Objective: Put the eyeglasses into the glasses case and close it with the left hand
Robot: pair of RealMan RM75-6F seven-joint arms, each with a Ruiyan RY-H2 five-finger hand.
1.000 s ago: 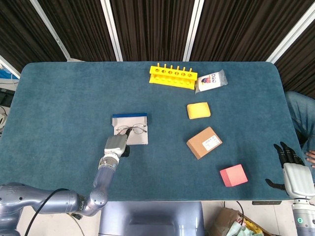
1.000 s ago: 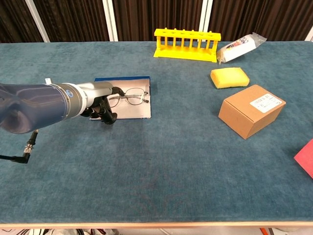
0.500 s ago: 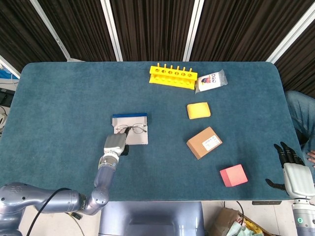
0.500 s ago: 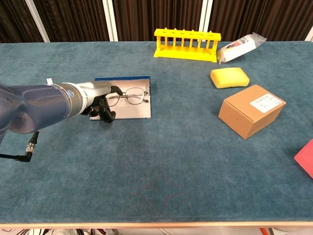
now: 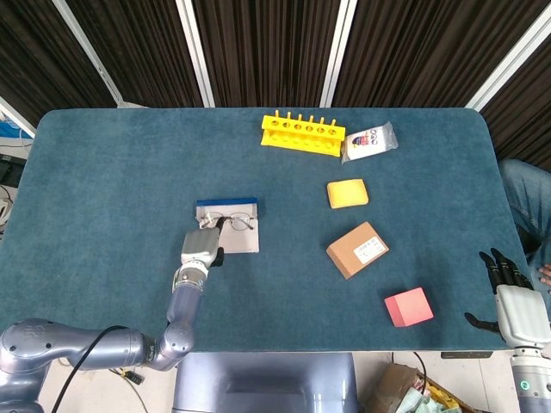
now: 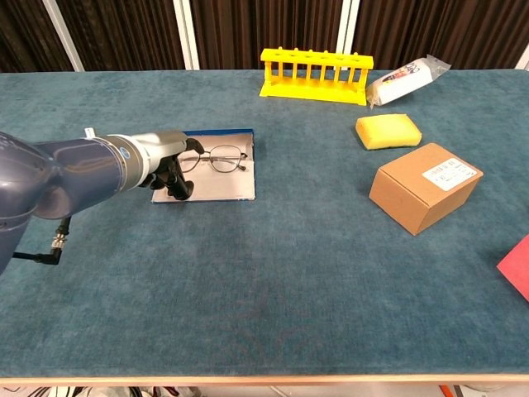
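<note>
eyeglasses (image 6: pixel 216 159) on open glasses case (image 6: pixel 216 184), box (image 6: pixel 425 186) far right

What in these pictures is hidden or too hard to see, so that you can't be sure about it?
- Left hand, both views: its fingers hide the eyeglasses' near temple, so a grip cannot be told.
- Glasses case: its left side hides behind that hand.
- Pink block, chest view: cut by the right edge.
- White packet: print too small.

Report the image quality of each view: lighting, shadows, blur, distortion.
Head view: even, soft lighting, no glare, faint shadows; the thin eyeglasses resolve poorly; table edges bow slightly. Chest view: sharp, the left hand casts only a weak shadow; the near arm looms large.
</note>
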